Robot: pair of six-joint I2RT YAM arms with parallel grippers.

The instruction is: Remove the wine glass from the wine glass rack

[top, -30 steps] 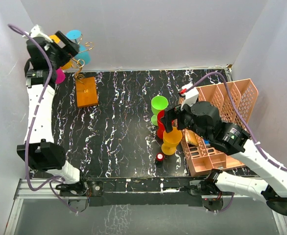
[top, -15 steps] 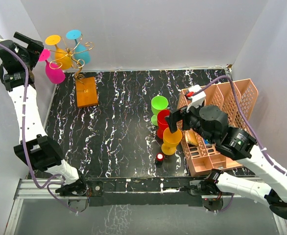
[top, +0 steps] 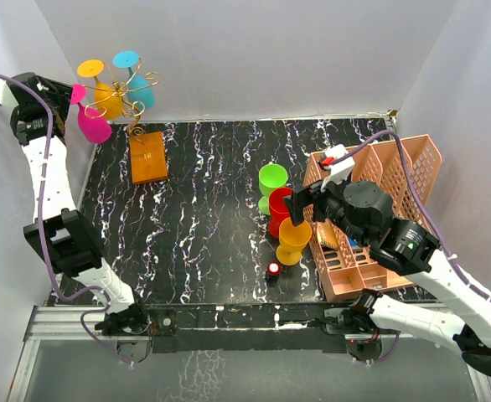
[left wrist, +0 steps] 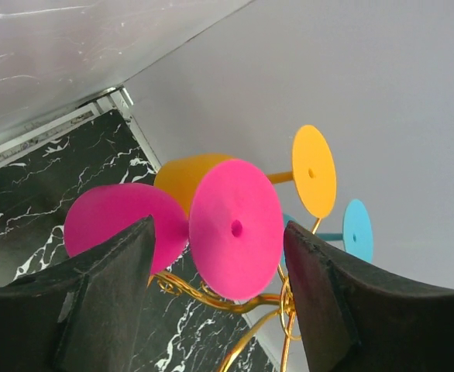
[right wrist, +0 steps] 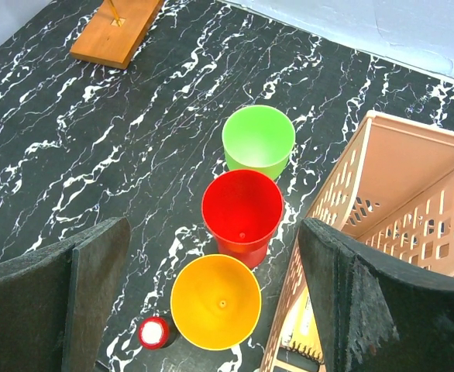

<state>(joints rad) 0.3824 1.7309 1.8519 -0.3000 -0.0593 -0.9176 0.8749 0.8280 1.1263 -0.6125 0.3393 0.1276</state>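
Observation:
The wine glass rack (top: pixel 132 107) is a gold wire tree on an orange-brown block (top: pixel 147 156) at the table's far left corner. Three wine glasses hang from it: pink (top: pixel 92 126), orange (top: pixel 109 96) and blue (top: pixel 141 96). My left gripper (top: pixel 57 94) is raised beside the left wall, pointing at the pink one. In the left wrist view the pink wine glass's round foot (left wrist: pixel 246 256) sits between the open fingers of my left gripper (left wrist: pixel 219 229), with a gap on the left side only. Gold wire (left wrist: pixel 211 298) runs below it. My right gripper (right wrist: pixel 211 232) hangs open above the cups.
Green (right wrist: pixel 258 141), red (right wrist: pixel 242 208) and orange (right wrist: pixel 215 301) cups stand in a row mid-table, with a small red cap (right wrist: pixel 153 332) beside the orange one. A salmon-pink lattice basket (top: pixel 396 180) lies at the right. Grey walls close in the left and back.
My left arm swung from over the rack out to the left wall and now faces the pink glass, its jaws narrower. My right arm shifted slightly right.

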